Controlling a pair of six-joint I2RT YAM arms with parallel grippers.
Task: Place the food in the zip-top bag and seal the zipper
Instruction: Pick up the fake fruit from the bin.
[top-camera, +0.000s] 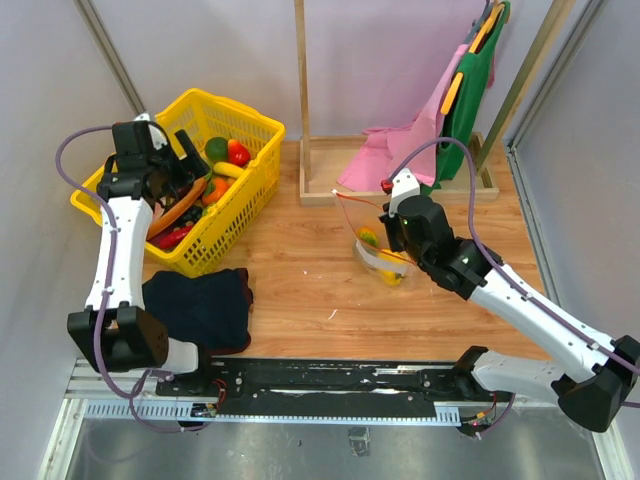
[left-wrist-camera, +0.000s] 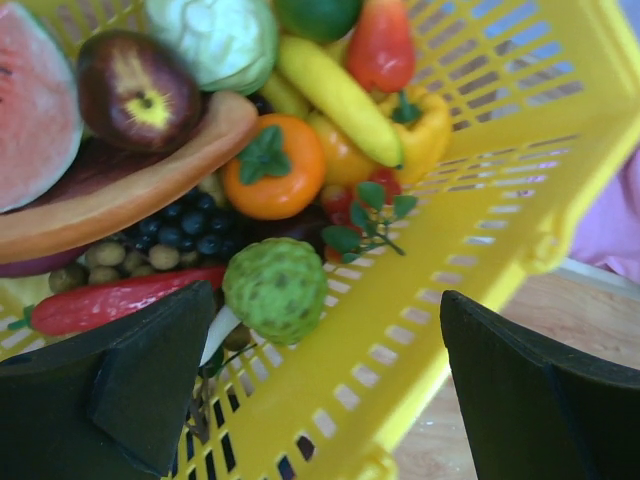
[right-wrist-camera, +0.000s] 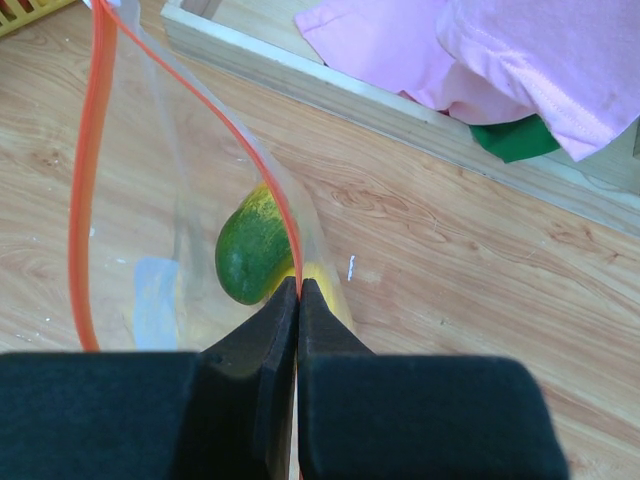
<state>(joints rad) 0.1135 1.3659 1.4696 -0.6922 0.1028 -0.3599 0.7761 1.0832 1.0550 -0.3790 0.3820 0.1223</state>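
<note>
Nearby, close to the arm bases, a dark cloth (top-camera: 200, 305) lay flat on the wooden table (top-camera: 300, 290), just beside a corner of the yellow basket (top-camera: 240, 190). Further out, the right gripper (right-wrist-camera: 298, 290) was squeezed tight on the zipper (right-wrist-camera: 76, 200) at the top edge of the zip-top bag (right-wrist-camera: 190, 200), and the bag's mouth gaped open. A green and yellow fruit (right-wrist-camera: 250, 250) sat low inside the bag. Table wood showed between the bag and the basket. The left gripper (left-wrist-camera: 328, 305) hung over the basket with its fingers wide apart and nothing in them, the basket's side wall showing between them. A bumpy green fruit (left-wrist-camera: 275, 288) and an orange fruit (left-wrist-camera: 272, 170) lay below it in the heap. Farthest off stood a wooden frame (right-wrist-camera: 300, 85) with a pink cloth (right-wrist-camera: 480, 60) spilling over it, near the bag but not touching.
</note>
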